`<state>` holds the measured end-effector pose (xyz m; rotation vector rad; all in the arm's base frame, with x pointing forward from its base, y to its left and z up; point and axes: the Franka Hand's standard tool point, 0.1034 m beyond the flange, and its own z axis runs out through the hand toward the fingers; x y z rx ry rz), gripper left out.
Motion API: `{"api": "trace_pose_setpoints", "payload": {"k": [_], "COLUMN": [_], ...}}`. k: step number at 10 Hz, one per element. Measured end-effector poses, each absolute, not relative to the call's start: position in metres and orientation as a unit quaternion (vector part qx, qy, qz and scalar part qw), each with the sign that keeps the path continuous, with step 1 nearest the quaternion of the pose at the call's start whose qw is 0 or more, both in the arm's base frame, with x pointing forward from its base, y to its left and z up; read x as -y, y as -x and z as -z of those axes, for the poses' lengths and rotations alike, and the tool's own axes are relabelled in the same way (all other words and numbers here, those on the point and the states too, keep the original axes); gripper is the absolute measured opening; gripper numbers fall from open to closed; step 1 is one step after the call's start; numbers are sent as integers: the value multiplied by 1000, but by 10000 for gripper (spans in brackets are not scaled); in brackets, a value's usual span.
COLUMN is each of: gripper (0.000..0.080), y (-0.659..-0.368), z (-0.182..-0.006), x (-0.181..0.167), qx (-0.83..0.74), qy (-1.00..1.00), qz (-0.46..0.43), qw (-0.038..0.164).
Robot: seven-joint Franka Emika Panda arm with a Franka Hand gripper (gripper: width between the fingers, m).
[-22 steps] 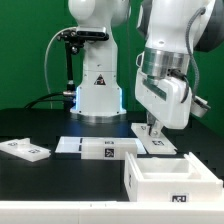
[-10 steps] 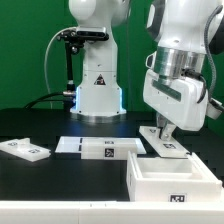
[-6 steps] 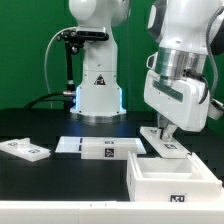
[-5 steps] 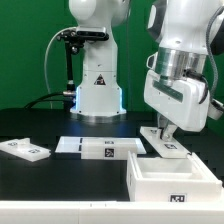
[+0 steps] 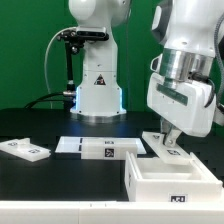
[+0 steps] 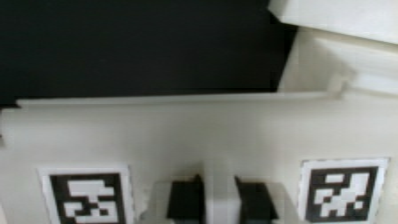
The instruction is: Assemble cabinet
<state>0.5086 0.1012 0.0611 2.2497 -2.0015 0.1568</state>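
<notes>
Black table (image 5: 40, 125), spanning the whole exterior view.

White arm (image 5: 185, 60), at the exterior view's right, reaching down toward the table.

White robot base (image 5: 97, 92) with a triangle sticker, at the back centre; black stand (image 5: 68, 60) just to its side, toward the exterior view's left.

Cabinet (image 5: 150, 192): large white box, thick-walled, hollow side up. Set on the table at the front, toward the exterior view's right, directly below the arm. One black-and-white tag (image 5: 180, 197) on the near wall.

Marker board (image 5: 90, 147): long, flat, white, lying at the table's centre in front of the robot base, well apart from the cabinet's near wall.

White panel (image 5: 155, 143) (image 6: 178, 135): flat, its near end over the cabinet's far rim, under the gripper; contact with the cabinet not discernible. Two tags on its face in the wrist view, one either side of the fingers (image 6: 178, 200).

Small white part (image 5: 24, 150), tagged, lying alone at the exterior view's left, well apart from everything else.

Gripper (image 5: 170, 138) (image 6: 217, 200): pointed straight down at the white panel, fingers drawn close with only a narrow pale strip between. Pinching the white panel.
</notes>
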Motion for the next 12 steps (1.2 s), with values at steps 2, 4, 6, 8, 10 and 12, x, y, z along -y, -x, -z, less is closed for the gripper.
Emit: {"api": "trace_pose_setpoints", "payload": {"k": [2, 4, 6, 8, 10, 12], "gripper": [65, 65, 65, 65, 65, 65], "y": [-522, -522, -522, -534, -560, -577], "z": [-60, -60, -60, -60, -61, -62], "x": [-108, -108, -108, -107, -106, -108], "qx": [696, 690, 690, 693, 691, 695], "qy": [-713, -718, -718, -715, -715, -709], "qz": [-71, -72, -72, -80, -98, -112], "qw": [54, 54, 54, 52, 47, 44]}}
